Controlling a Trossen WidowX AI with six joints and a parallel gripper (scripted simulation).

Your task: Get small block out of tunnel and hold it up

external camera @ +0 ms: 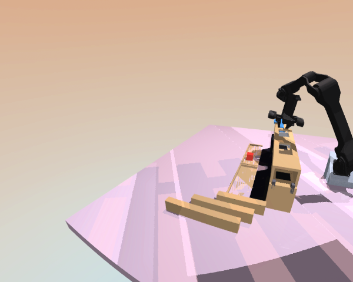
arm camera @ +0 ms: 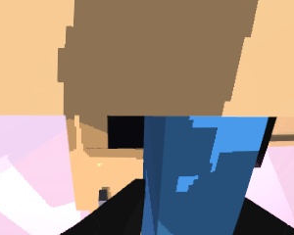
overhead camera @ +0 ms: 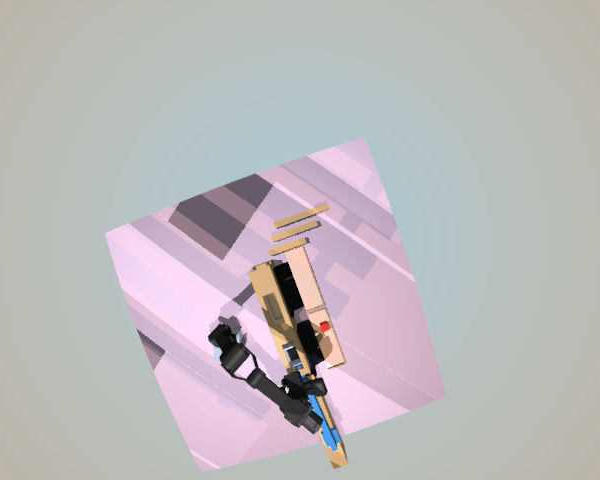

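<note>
Evidently, fingers (overhead camera: 304,384) (external camera: 285,124) closed on blue handle (overhead camera: 325,421) (external camera: 280,123) (arm camera: 201,171) beside tunnel (overhead camera: 269,297) (external camera: 287,160) (arm camera: 152,59).

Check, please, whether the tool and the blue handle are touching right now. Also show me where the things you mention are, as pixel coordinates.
Touching. The wrist view shows the tool's dark fingers meeting the blue handle (arm camera: 196,166) (overhead camera: 331,438) on either side, with no gap visible.

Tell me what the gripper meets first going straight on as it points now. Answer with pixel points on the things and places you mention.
The blue handle (overhead camera: 331,438) (external camera: 281,123) (arm camera: 201,162), already between the fingers of the gripper (overhead camera: 305,381) (external camera: 283,125) (arm camera: 178,191). Past it, probably the tan beam (overhead camera: 339,457) underneath, though the depth between them is unclear.
</note>
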